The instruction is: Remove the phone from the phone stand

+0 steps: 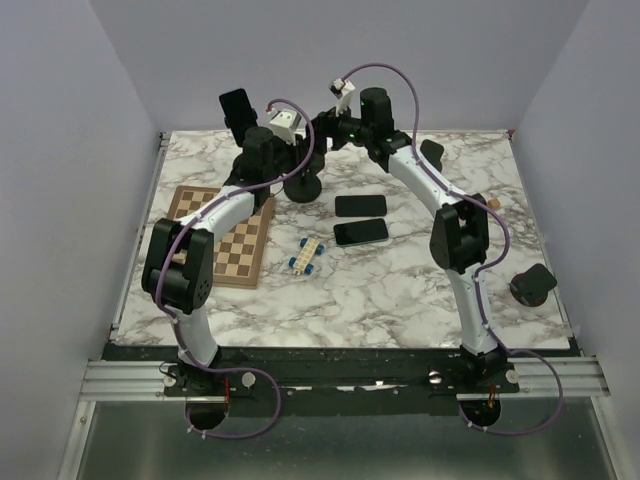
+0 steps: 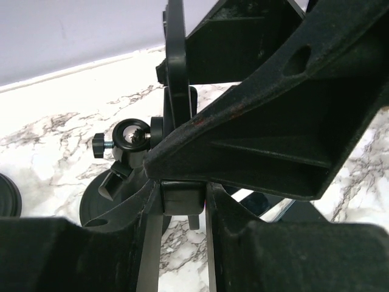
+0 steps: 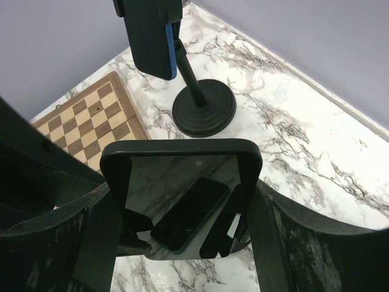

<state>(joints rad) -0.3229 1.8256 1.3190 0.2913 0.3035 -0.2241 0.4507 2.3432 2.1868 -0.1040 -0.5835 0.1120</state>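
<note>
The right gripper is clamped on the phone by its long edges, holding it above the far middle of the table, right of the phone stand (a blue-edged handset is mounted there); the left gripper is closed

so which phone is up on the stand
The blue-edged phone atop the black stand; two phones lie flat on the table, and the right gripper holds a fourth phone.

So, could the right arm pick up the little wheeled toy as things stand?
Probably not yet: the right gripper is shut on a phone, so it is occupied. The wheeled toy itself lies in the open.
</note>
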